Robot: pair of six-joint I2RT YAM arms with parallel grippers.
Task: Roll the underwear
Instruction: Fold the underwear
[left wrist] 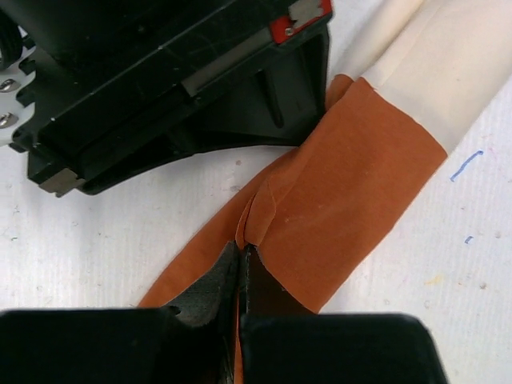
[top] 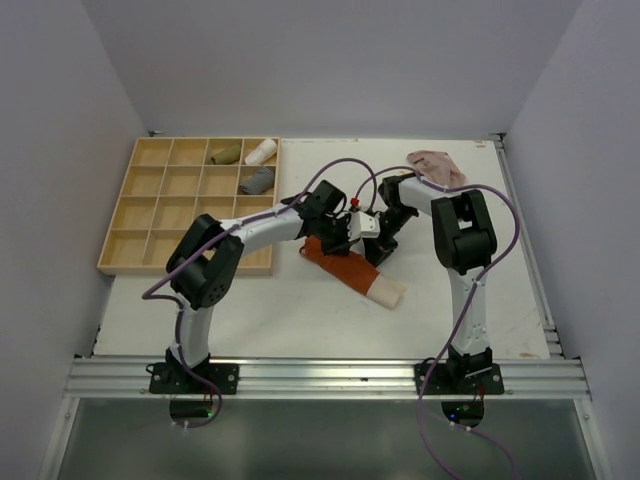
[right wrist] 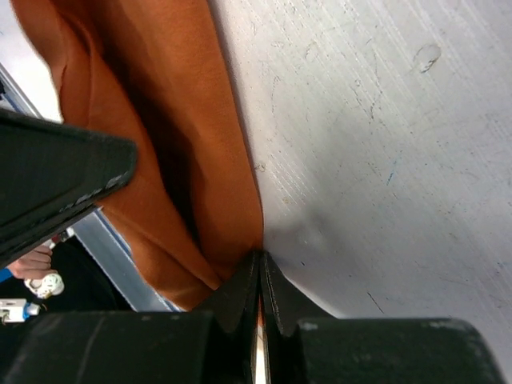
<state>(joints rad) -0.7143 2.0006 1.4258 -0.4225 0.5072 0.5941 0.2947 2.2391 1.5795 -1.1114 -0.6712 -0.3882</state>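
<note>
- Orange underwear [top: 352,268] flat at mid-table, between the two arms; pale underwear [top: 437,164] far right, well apart.
- Left claw [left wrist: 242,262] clamped on a raised fold; right claw [right wrist: 260,268] pinched shut on its edge.
- Likely light, soft, floppy; best held by edges, kept taut.

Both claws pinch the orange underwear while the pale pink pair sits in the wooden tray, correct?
No. The top view shows the pale pink pair on the table, outside the wooden tray. Left claw and right claw do pinch the orange underwear.
</note>
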